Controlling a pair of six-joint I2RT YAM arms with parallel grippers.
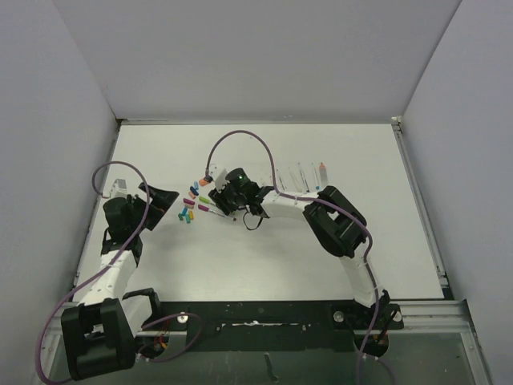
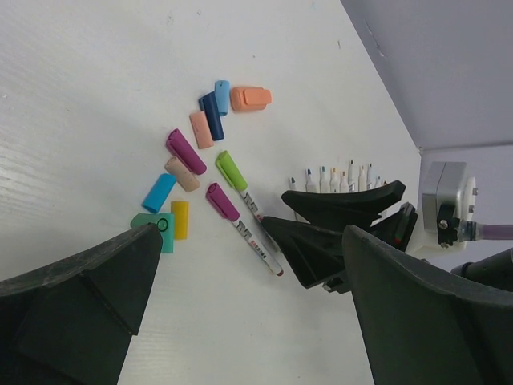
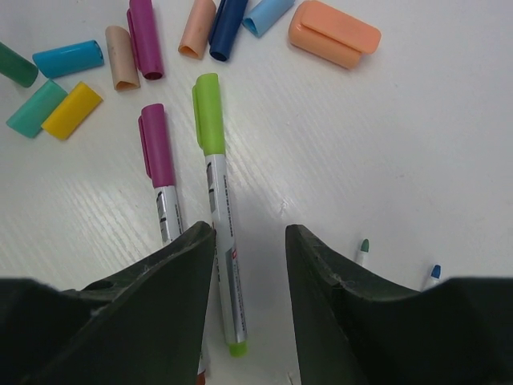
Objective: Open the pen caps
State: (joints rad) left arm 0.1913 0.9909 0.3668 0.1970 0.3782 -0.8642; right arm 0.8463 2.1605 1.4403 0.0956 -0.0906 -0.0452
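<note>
1. Right pincer [image 3: 248, 233], low in the middle of its wrist view: partly open, gripping nothing.
2. Just beside the finger [image 3: 160, 289] at the frame's left: a pen [image 3: 224, 241] with a lime green cap [image 3: 207, 112] still on, flat on the white table [image 3: 417, 144].
3. Left of that pen: a second pen [image 3: 166, 212] with a magenta cap [image 3: 156, 144] still on.
4. Across the top of that view: loose pen caps [image 3: 68, 58] in a curved bunch, a fat orange cap [image 3: 333, 32] at the upper right.
5. Lower right corner: two bare pen tips [image 3: 363, 245].
6. Left pincer [image 2: 250, 237], bottom of its own wrist view: wide open, empty, with a teal cap [image 2: 148, 220] just by the finger [image 2: 80, 297] at lower left.
</note>
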